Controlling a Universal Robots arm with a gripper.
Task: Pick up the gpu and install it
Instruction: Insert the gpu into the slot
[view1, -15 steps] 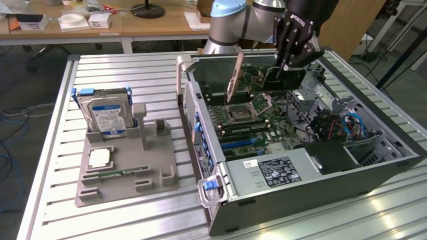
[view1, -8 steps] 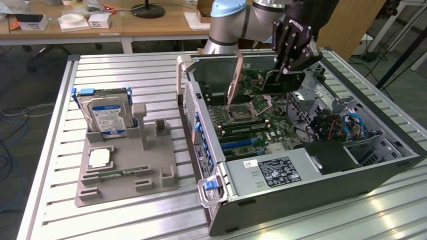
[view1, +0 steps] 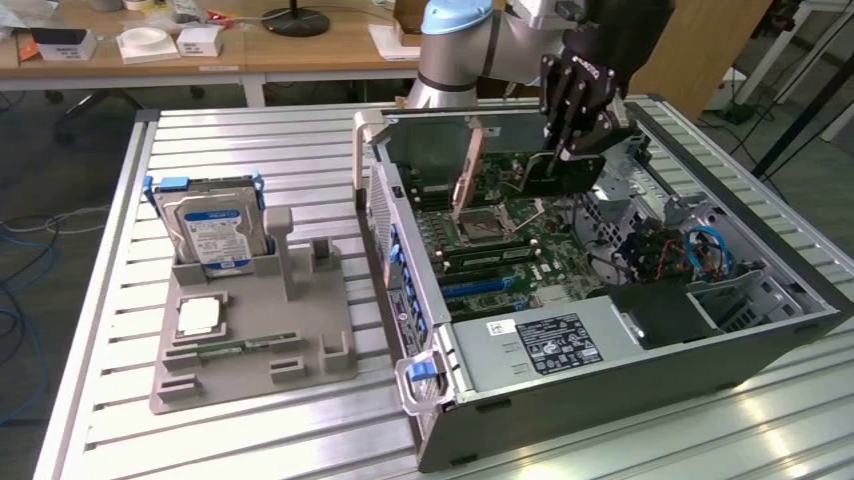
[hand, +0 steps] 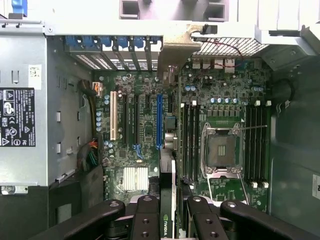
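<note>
My gripper (view1: 577, 150) hangs over the open computer case (view1: 627, 390), shut on the gpu (view1: 554, 172). The card is dark and held upright, its lower edge just above the motherboard (view1: 514, 245) near the back of the case. In the wrist view the gpu (hand: 166, 222) shows edge-on between the black fingers (hand: 145, 215), a small green logo on it. Below it lie the motherboard (hand: 220, 100), the long blue slot (hand: 159, 120) and the processor socket (hand: 221, 150). The card stands above the board, apart from the slots.
A grey fixture (view1: 254, 345) on the slatted table at the exterior view's left holds a blue-and-white hard drive (view1: 214, 232), a processor (view1: 198, 315) and a narrow memory stick (view1: 247, 347). The power supply (view1: 547, 345) sits in the case's near end. Cables (view1: 701, 250) lie at the exterior view's right.
</note>
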